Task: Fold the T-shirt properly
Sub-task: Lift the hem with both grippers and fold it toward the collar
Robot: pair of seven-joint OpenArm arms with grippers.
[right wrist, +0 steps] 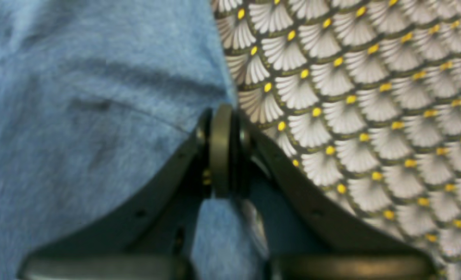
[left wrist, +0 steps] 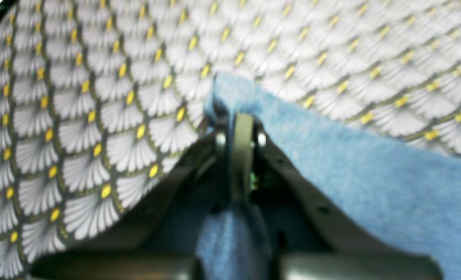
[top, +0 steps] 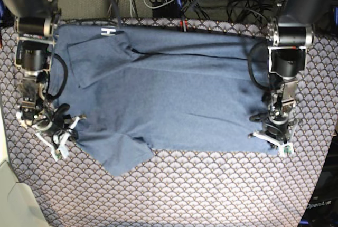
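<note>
The table cover [top: 174,185] fills the base view, grey scallops with yellow dots, and on it my T-shirt [top: 169,90] lies spread wide, reaching from near the far edge toward the middle, its long axis running left to right. Most of it is flat with a dark crease line across the far part; a sleeve [top: 100,60] is folded in near the far left corner of the cloth, with a scrap of white lettering showing at the far edge beside it, and another sleeve [top: 121,155] points toward the near edge. Now my arms: my right gripper [top: 62,138] sits at the shirt's near left corner in the base view, and its wrist camera shows the jaws pressed together with blue cloth pinched between them and bunched behind the fingers [right wrist: 220,147]. My left gripper [top: 278,143] is down at the near right corner of the shirt, jaws likewise clamped tight on the hem, a small tuft of blue fabric poking past the fingers [left wrist: 242,140] and the rest of the edge trailing off over the cover.
</note>
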